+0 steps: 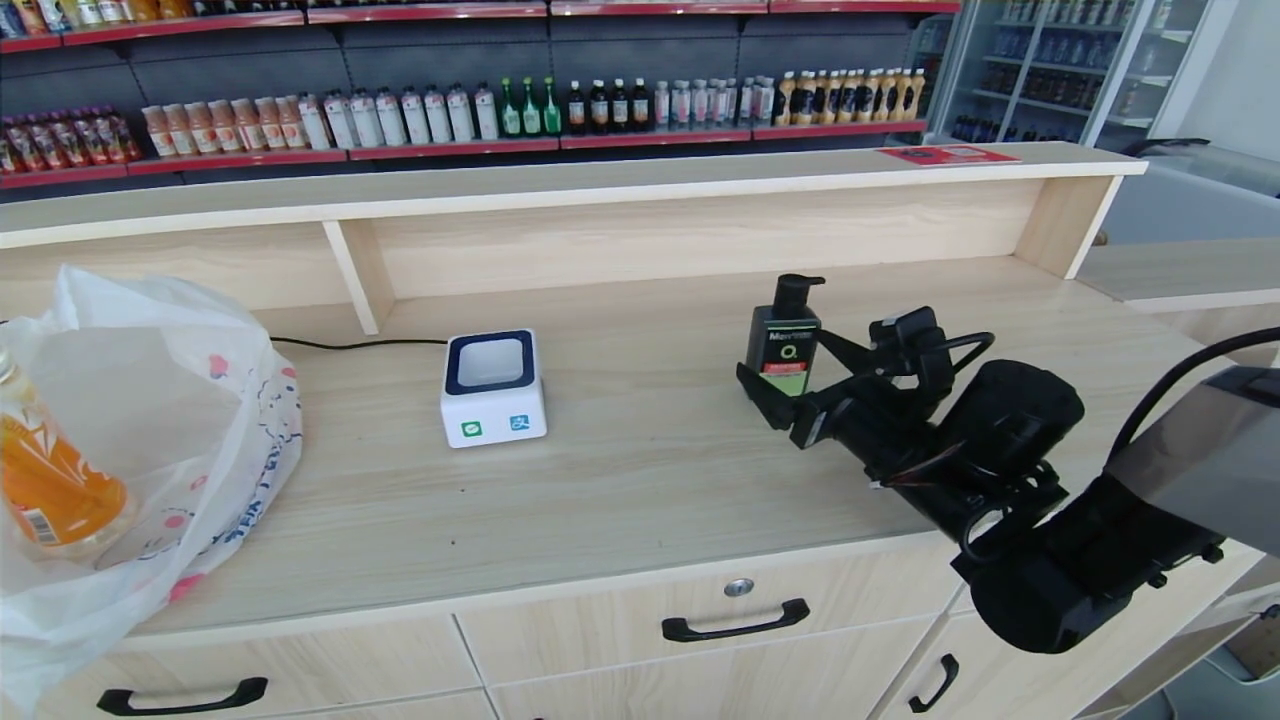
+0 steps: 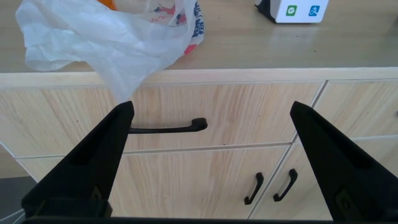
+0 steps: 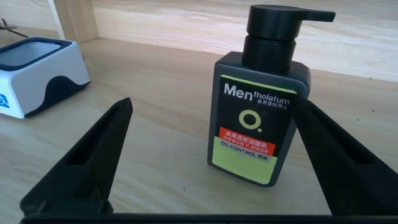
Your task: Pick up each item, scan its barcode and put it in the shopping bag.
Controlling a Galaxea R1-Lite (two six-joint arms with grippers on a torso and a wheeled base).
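The right tool (image 1: 785, 358), wide open and empty, flanks the upright bottle (image 1: 783, 330), seemingly without touching it; closing off-centre could tip it over on the surface (image 1: 620, 470).

A dark pump bottle (image 1: 783, 340) with a green label stands upright right of the countertop's (image 1: 620, 480) middle. A white scanner (image 1: 493, 388) sits mid-counter. At the left edge, a white plastic bag (image 1: 150, 400) holds an orange drink bottle (image 1: 50, 480).

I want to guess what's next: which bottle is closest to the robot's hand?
The black pump bottle, upright on the counter by the right hand; the orange bottle sits in the bag.
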